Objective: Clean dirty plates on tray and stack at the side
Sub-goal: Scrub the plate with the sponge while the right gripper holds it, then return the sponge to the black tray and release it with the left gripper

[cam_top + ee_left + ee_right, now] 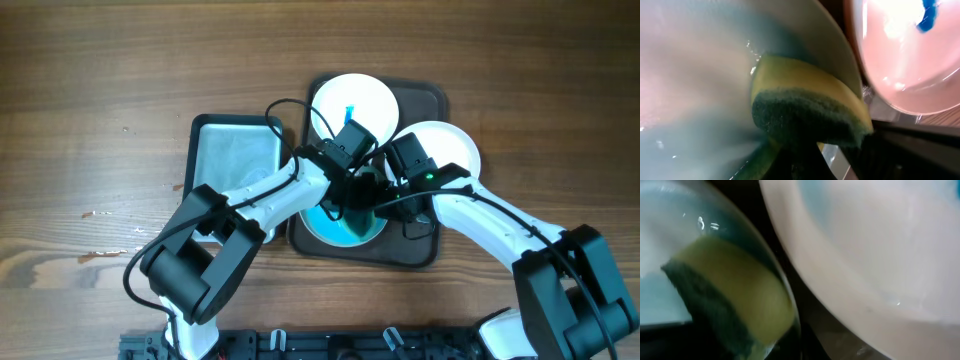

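On the dark brown tray (428,100) on the desk (100,100), the left gripper (345,200) pinches a yellow-green sponge (805,110) against the teal-smeared near plate (345,232), while the right gripper (392,195), pressed together, sits near the far plate (352,100) and right plate (445,150).

Your left arm (275,190) and right arm (490,228) are white with chunky black joints. Thin black cables (287,100) loop off them. There's a little green light (428,178) on the right one.
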`<state>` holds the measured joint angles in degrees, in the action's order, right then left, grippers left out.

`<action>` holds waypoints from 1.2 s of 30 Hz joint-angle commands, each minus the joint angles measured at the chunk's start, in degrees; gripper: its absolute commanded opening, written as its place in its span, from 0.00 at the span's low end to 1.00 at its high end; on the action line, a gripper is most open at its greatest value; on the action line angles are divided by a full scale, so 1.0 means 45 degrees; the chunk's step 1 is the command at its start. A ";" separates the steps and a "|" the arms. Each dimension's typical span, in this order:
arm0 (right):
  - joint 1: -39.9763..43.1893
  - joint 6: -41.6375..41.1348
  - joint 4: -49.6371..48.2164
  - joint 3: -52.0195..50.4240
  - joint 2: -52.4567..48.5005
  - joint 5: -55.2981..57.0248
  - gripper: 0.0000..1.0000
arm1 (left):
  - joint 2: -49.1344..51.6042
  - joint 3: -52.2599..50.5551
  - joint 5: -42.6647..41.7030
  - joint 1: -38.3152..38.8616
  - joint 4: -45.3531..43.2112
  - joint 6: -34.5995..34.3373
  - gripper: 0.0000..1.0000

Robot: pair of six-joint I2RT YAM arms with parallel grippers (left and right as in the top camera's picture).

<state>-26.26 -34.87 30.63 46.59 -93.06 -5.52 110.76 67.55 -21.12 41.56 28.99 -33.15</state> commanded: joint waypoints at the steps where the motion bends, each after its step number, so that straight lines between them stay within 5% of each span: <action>1: -0.0024 0.0049 0.0053 -0.0087 -0.0277 0.0612 0.04 | 0.0457 -0.0248 -0.0073 -0.0053 0.1433 -0.0063 0.04; 14: -0.0024 0.0049 0.0053 -0.0087 -0.0277 0.0612 0.04 | -0.0359 -0.0248 0.4755 -0.2113 0.3682 0.0311 0.04; 27: -0.0024 0.0238 0.0073 -0.0087 -0.0277 0.0617 0.04 | -0.4852 -0.0243 0.0835 -0.3288 0.3691 0.0325 0.04; 31: -0.0024 0.0476 0.0058 -0.0087 -0.0277 0.0607 0.05 | -0.6445 -0.0243 0.1205 -0.4444 0.4464 0.1054 0.04; 36: -0.0024 0.1321 -0.0146 -0.0087 -0.0277 0.0549 0.04 | -0.6965 -0.0301 0.4333 -0.6178 0.6023 0.1282 0.04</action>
<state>-27.07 -32.51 30.11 46.59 -93.06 -7.42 79.64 66.59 -11.70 18.15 53.84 -29.80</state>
